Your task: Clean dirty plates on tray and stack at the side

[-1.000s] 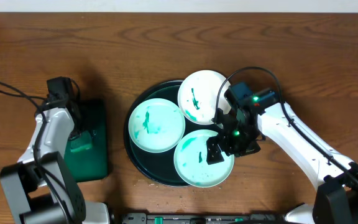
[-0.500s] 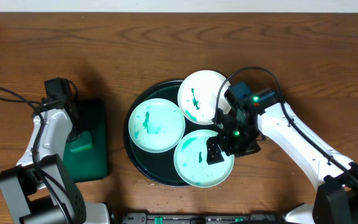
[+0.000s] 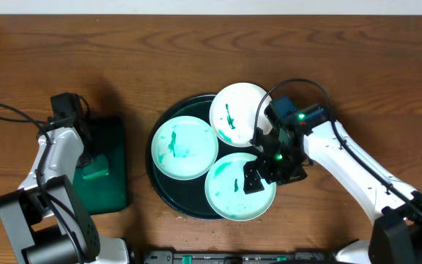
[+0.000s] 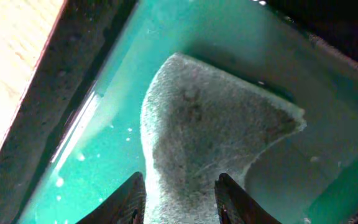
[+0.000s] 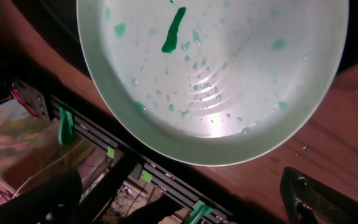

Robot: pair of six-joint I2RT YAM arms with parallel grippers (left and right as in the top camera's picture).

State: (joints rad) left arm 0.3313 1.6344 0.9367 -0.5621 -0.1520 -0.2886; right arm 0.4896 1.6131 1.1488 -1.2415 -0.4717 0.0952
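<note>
Overhead, change: the left hand [image 3: 94, 163] is narrowing its grip at the cloth [image 3: 94, 171] in the small green tray [image 3: 112, 187]. The right hand [image 3: 253, 178] is unmoved, wide open and empty over the front plate [image 3: 229, 194].
Overhead, plates: all three smeared, lying on the round tray [image 3: 168, 192]; wiping seems not begun.
Left wrist: fingers [image 4: 132, 199] narrowing at the cloth's sides; gripped or not, I cannot tell.
Right wrist, room: front plate near the table [image 5: 353, 124] edge, bare wood rightward.

Three round white plates [image 3: 184, 147] sit close together on the big, dark, round tray [image 3: 160, 188]. Each plate has green smears on it. The back plate [image 3: 238, 113] and the front plate [image 3: 233, 192] poke out over the tray's rim.
</note>
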